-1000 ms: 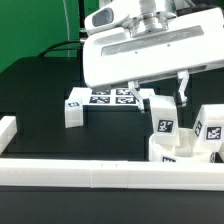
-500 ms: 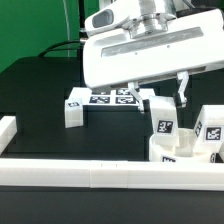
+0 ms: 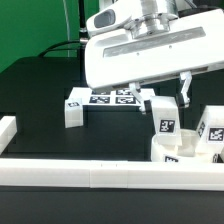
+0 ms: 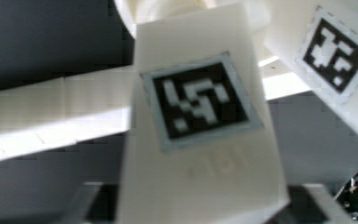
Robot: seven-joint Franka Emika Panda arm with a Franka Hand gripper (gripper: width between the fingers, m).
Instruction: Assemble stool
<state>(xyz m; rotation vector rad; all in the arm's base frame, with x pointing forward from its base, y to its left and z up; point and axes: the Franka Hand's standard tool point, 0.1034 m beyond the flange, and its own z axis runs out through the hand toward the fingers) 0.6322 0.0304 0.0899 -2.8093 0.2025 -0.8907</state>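
Gripping an upright leg block (image 3: 165,122) with gripper (image 4: 202,203) fingers clamped on its sides, at the seat (image 3: 180,149) on the exterior view's near right, beside a second leg (image 3: 212,128).

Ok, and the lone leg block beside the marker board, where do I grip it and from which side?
Probably its upper end, with the pincer dropping straight down from above. The leg block stands alone with its tagged top exposed, while the marker board crowds one side.

Bright even light; wrist view blurred, soft shadows.
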